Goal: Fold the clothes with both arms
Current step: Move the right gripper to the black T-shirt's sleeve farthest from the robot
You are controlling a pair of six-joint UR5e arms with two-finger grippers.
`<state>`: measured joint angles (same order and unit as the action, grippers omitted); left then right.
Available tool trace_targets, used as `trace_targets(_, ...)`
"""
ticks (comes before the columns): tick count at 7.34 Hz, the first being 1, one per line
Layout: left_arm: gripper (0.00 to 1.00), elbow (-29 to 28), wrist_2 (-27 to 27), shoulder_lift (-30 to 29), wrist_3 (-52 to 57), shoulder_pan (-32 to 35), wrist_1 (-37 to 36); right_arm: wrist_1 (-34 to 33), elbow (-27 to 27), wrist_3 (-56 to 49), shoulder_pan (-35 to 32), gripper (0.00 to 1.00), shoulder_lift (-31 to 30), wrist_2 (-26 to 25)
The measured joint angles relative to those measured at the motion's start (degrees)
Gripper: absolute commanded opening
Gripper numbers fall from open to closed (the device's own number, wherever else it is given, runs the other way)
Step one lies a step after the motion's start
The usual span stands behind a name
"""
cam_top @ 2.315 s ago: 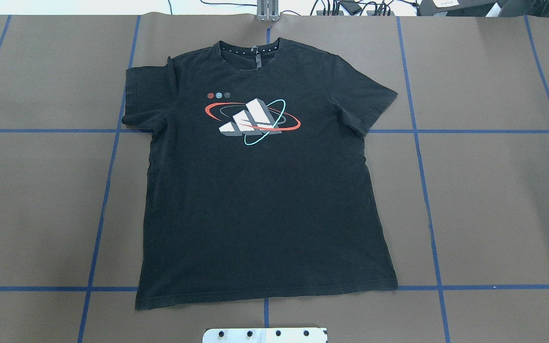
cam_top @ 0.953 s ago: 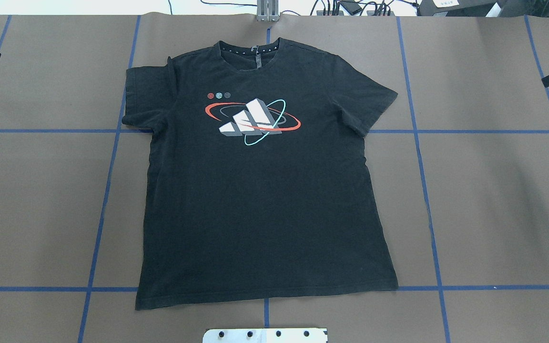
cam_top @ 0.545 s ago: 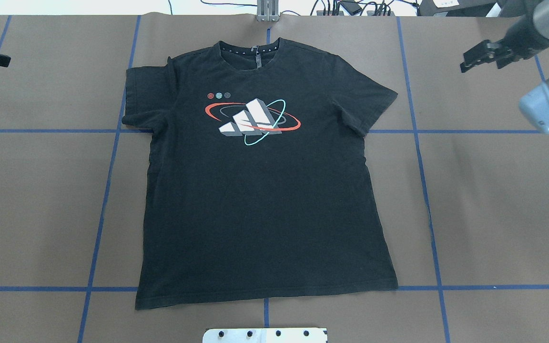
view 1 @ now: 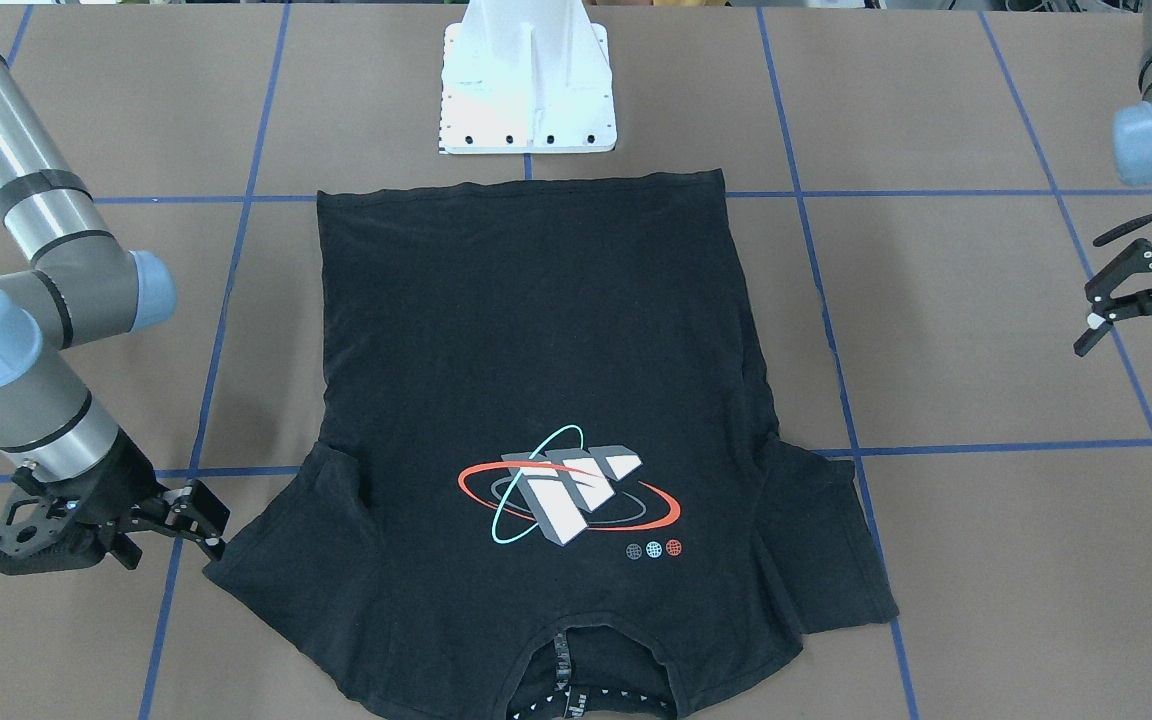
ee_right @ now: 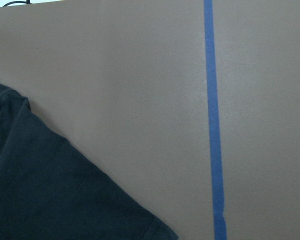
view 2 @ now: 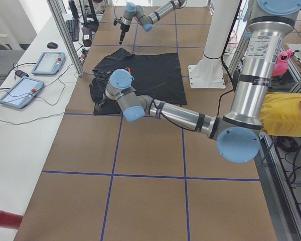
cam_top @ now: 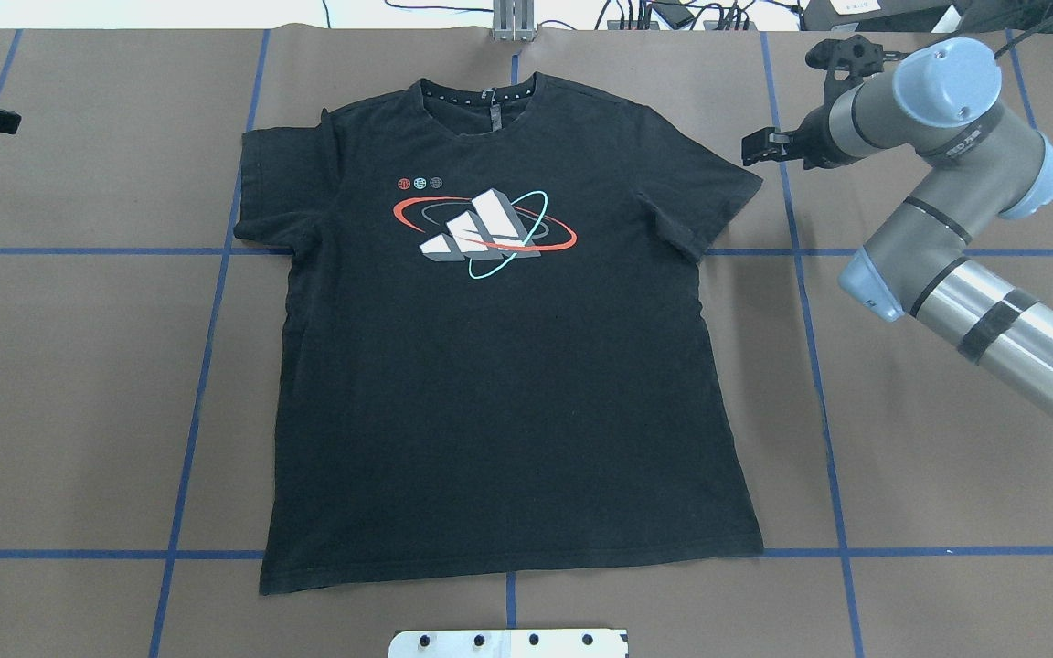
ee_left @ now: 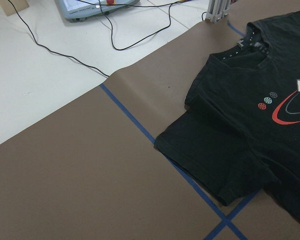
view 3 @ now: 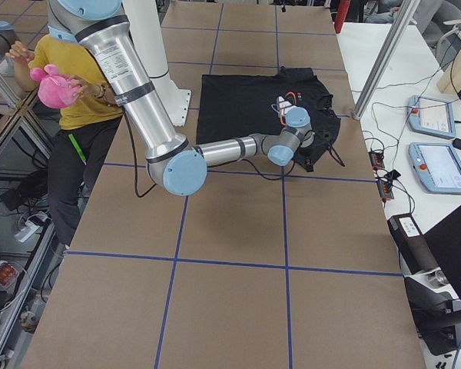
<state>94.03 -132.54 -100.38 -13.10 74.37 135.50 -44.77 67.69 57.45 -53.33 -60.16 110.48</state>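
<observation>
The black short-sleeved cotton T-shirt [cam_top: 508, 384] with a grey-white, red and teal chest print lies flat, print up, on the brown worktop [cam_top: 69, 393], its collar away from the white mount base [view 1: 526, 90]. We see the black right tool [cam_top: 758, 146] just beside one sleeve [cam_top: 718, 192], its fingers apart; the left tool [view 1: 1132, 378] stands well off, fingers spread apart.

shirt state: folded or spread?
Spread. The T-shirt lies flat, print up, both sleeves out to the sides, collar and hem both showing; no fold across the body.
</observation>
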Motion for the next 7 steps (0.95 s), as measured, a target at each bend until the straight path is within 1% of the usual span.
trace_targets(2,1.0,-1.1,0.0,0.1,0.0,-0.1,1.3,1.2,-1.8,1.2,1.8,0.7,0.5,-2.3)
trace_targets(3,1.0,-1.9,0.0,0.1,-0.1,-0.1,2.4,1.3,-2.2,1.3,2.5,0.68,0.5,-3.0)
trace_targets(4,1.0,-2.5,0.0,0.1,-0.1,-0.1,3.1,1.4,-3.0,1.3,3.0,0.61,1.1,-3.7)
trace_targets(7,1.0,-3.0,0.0,0.1,0.0,-0.1,3.6,1.4,-4.6,0.9,3.4,0.24,2.7,-4.3)
